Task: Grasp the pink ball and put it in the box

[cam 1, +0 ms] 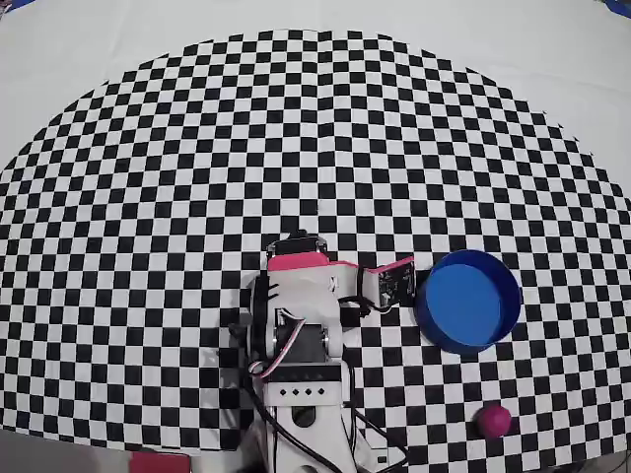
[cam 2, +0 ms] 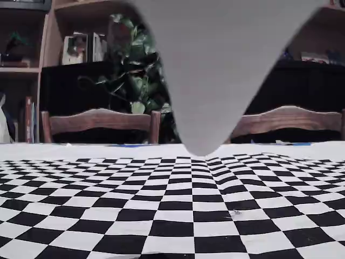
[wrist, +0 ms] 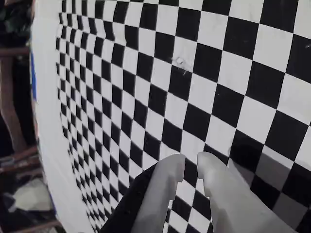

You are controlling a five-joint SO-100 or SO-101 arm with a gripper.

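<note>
The counter (cam 1: 118, 118) wears a matt black-and-white checked cloth (cam 1: 296, 128), smooth with faint creases. The ball (cam 1: 493, 421) looks matt magenta, slightly fuzzy at the edge. The box (cam 1: 470, 301) seems smooth blue plastic with a soft sheen on its rim. The arm (cam 1: 301, 325) is white plastic with flat pink panels and a bare dark circuit board. In the wrist view the end effector (wrist: 190, 165) shows pale, matt plastic fingers (wrist: 165, 184). In the fixed view, chairs (cam 2: 99, 121) look like polished brown wood.
</note>
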